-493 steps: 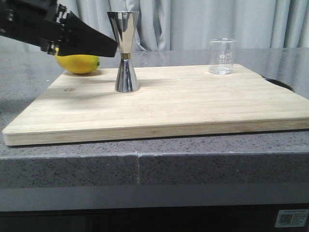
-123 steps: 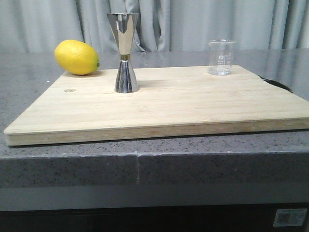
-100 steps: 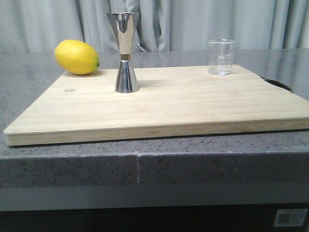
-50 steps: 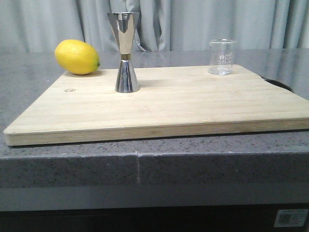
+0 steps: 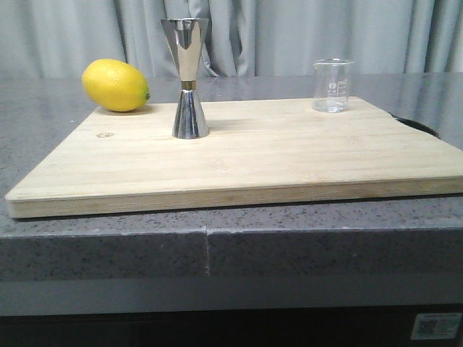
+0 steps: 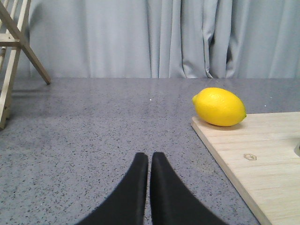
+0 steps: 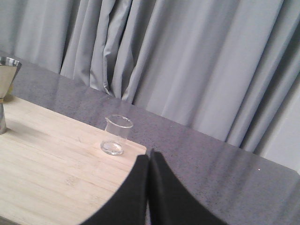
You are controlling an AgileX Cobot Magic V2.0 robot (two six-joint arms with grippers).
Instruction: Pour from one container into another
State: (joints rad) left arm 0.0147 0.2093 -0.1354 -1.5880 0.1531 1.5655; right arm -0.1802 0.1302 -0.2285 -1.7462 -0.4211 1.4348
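Note:
The small clear glass beaker [image 5: 333, 85] stands upright at the far right corner of the wooden board [image 5: 289, 155]; the right wrist view also shows the beaker [image 7: 116, 135]. The tall steel jigger [image 5: 189, 78] with a gold waist band stands upright on the board's far left part, and its rim [image 7: 8, 63] shows at the edge of the right wrist view. Neither arm appears in the front view. My left gripper [image 6: 150, 158] is shut and empty over the grey counter, left of the board. My right gripper [image 7: 149, 156] is shut and empty, off the board's corner near the beaker.
A yellow lemon [image 5: 116, 85] lies at the board's far left corner, also seen as the lemon [image 6: 219, 107] in the left wrist view. A wooden frame [image 6: 13, 51] stands on the counter far to the left. Grey curtains [image 5: 289, 36] hang behind the counter.
The left arm, which reached over the lemon toward the jigger 4.9 s ago, has left the front view. Over the last second nothing on the board has moved.

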